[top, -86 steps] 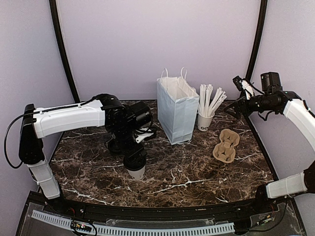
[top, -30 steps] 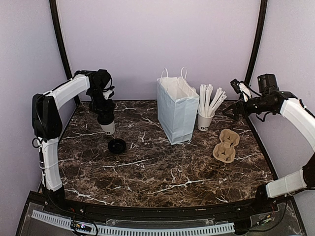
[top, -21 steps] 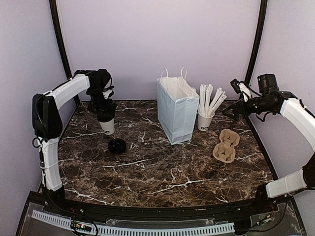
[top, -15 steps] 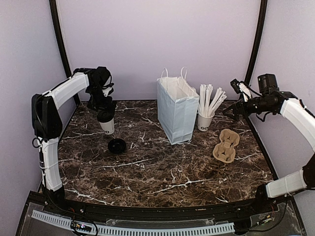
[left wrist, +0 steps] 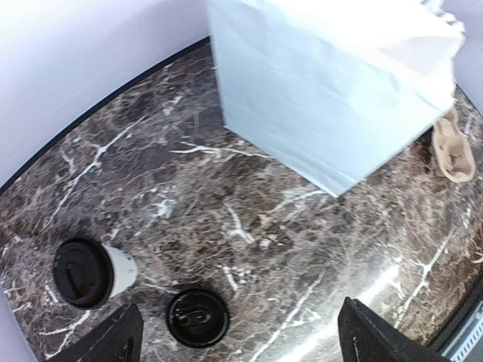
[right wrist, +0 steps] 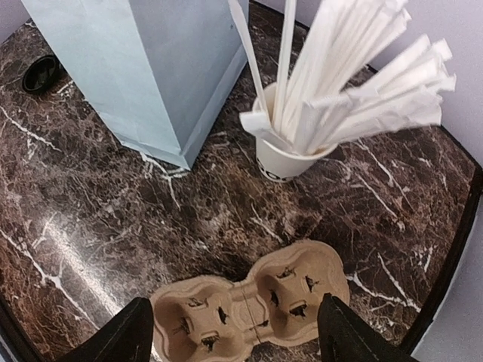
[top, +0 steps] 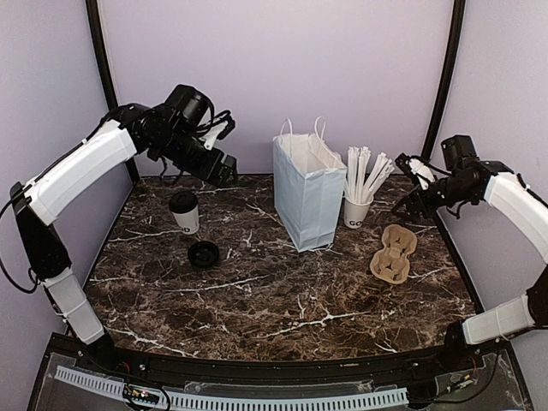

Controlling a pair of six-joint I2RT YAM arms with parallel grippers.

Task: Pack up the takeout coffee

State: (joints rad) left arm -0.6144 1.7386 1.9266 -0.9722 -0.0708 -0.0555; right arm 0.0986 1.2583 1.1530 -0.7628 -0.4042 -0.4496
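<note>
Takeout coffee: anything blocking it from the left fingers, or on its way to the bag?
Nothing visible. The takeout coffee stands alone on bare table below the open left fingers. The stretch to the white paper bag is bare; a loose black lid lies nearer the arms, off that line.

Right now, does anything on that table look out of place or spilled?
One thing: a loose black lid lies flat on the marble table, just beside the takeout coffee, which already wears its own lid. Nothing looks spilled; the paper bag and cup of sticks stand upright.
</note>
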